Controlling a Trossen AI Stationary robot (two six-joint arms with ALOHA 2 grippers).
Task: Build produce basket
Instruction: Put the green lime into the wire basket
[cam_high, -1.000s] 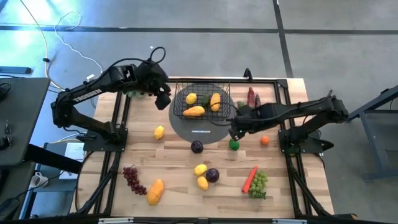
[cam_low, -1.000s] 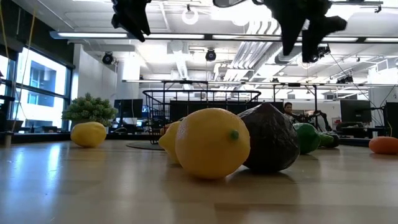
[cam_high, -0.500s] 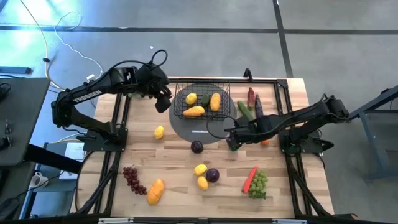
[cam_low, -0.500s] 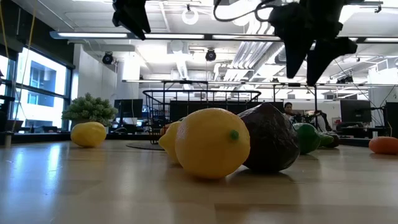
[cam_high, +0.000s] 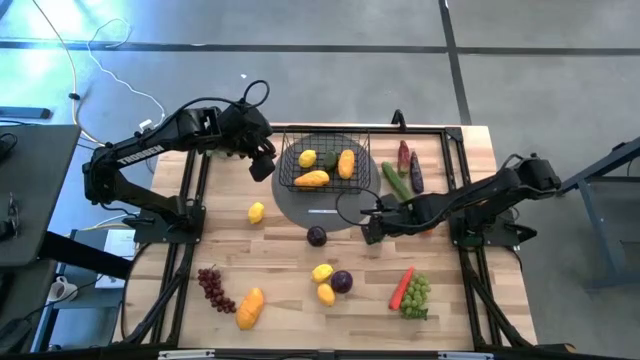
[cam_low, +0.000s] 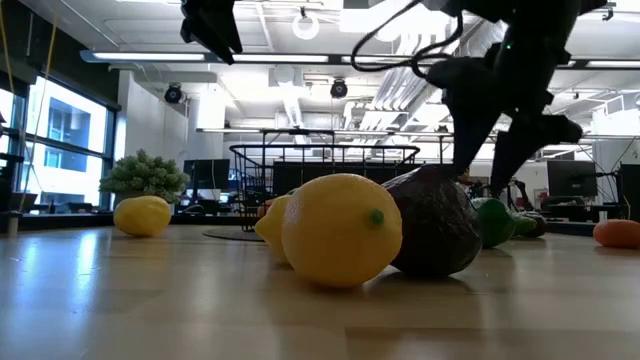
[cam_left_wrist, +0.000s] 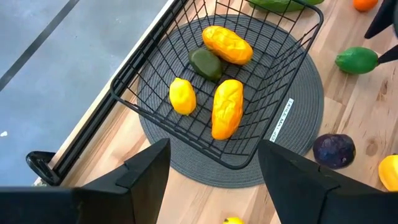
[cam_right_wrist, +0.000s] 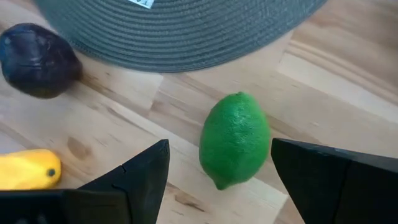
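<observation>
Wooden planks ran under everything, with a grey woven mat (cam_right_wrist: 186, 31) at the far side of the right wrist view. The right gripper (cam_right_wrist: 214, 180) hung low over the table with its fingers spread wide and nothing between them; the lime (cam_right_wrist: 234, 147) lay just ahead of the fingertips, centred in the gap, its long axis running roughly along the line of approach, so a short reach forward and down would likely bracket it. This arm was clearly the nearer one. The left gripper (cam_left_wrist: 211, 180), also open and empty, waited to the left of the basket (cam_left_wrist: 155, 62), which held two mangoes, a lemon and a dark green piece. From above, the right gripper hid the lime.
</observation>
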